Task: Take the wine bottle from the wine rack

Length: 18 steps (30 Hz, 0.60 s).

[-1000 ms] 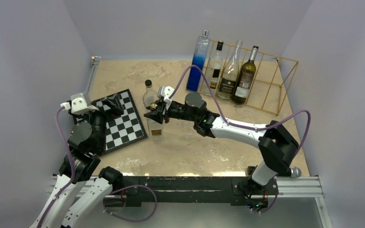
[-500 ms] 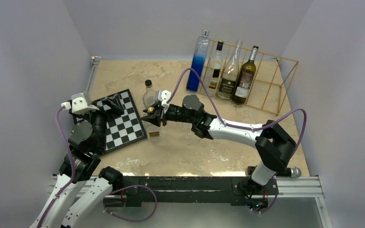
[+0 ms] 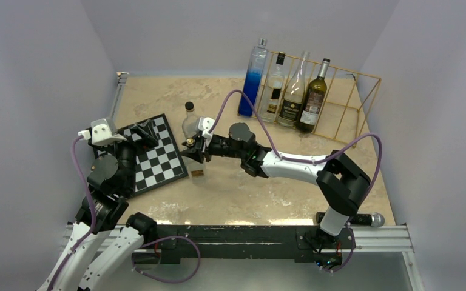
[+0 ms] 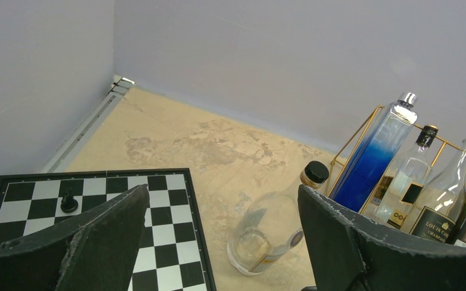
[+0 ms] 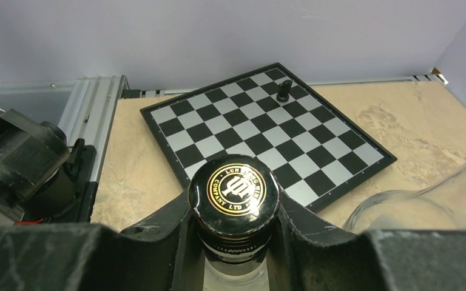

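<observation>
wine bottle [image 5: 236,191] neck pinched by right fingers [image 5: 318,245] (body hidden), left fingers [image 4: 97,242] spread

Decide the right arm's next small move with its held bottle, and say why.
Probably lower the clear glass bottle with the black gold-printed cap straight down onto the tan table. The right gripper has its jaws shut on the neck, well away from the gold wire rack, beside the black-and-white checkerboard; whether the base touches is unclear.

Lab test cell, plain grey walls [image 3: 36,60], robot arms [image 3: 297,163] bolted to aluminium rail [image 3: 388,234]
</observation>
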Tool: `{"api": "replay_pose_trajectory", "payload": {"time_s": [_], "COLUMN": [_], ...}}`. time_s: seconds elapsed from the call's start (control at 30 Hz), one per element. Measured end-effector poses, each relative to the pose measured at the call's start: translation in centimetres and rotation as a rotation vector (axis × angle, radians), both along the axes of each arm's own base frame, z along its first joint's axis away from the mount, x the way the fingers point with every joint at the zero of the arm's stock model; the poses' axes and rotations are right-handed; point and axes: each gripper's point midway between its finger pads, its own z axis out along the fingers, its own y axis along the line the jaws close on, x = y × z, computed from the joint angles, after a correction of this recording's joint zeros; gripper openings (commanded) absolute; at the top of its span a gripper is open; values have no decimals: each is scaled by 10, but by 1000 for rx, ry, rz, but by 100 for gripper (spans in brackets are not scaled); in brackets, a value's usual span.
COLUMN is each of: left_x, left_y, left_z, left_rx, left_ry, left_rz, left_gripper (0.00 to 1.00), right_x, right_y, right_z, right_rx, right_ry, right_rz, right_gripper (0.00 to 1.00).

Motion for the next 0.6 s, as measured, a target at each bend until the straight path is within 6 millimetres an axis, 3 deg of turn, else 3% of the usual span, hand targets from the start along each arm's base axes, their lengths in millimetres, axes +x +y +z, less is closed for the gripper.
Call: {"api": "replay_pose_trajectory", "payload": {"time_s": [0.1, 0.17, 0.37, 0.6], "left_x": [0, 0, 0, 0], "left_y": [0, 0, 0, -1], "left_z": [0, 0, 0, 0], "left_rx": [0, 0, 0, 1], "left_ry": [0, 0, 0, 0], "left_rz": [0, 0, 0, -8], "left_gripper": [96, 96, 96, 98], "right_x": [2, 4, 9, 20], "right_y": [0, -1, -15, -59], "right_z": [3, 13, 50, 119], "right_rx": [10, 38, 96, 191], "right_ry": [-2, -17, -33, -17], "right_rz": [-11, -26, -102, -306], "right_gripper": [62, 68, 74, 72]}}
